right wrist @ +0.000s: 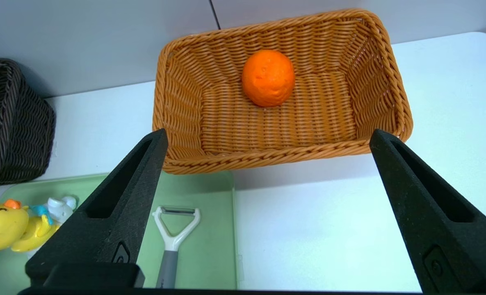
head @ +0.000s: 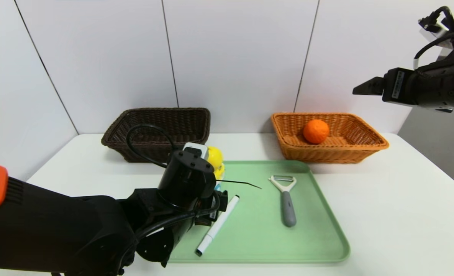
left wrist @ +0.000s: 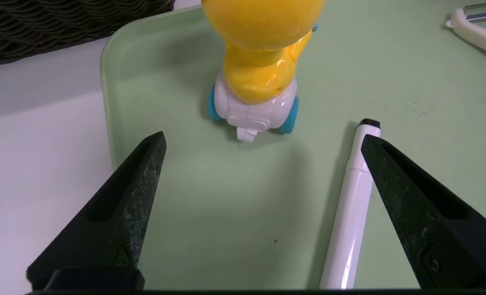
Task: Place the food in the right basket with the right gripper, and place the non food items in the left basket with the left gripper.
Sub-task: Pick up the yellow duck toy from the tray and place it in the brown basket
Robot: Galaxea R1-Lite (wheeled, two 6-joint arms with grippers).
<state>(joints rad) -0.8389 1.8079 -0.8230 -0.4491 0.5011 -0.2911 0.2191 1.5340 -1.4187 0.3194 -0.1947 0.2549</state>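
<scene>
Both grippers agape — left gripper (left wrist: pixel 263 141), right gripper (right wrist: pixel 267 137) — empty

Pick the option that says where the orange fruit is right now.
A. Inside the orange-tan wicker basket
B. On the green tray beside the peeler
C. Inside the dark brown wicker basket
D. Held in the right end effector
A: the orange fruit lies on the floor of the orange-tan wicker basket, while the right end effector hangs above it, open and empty.
</scene>
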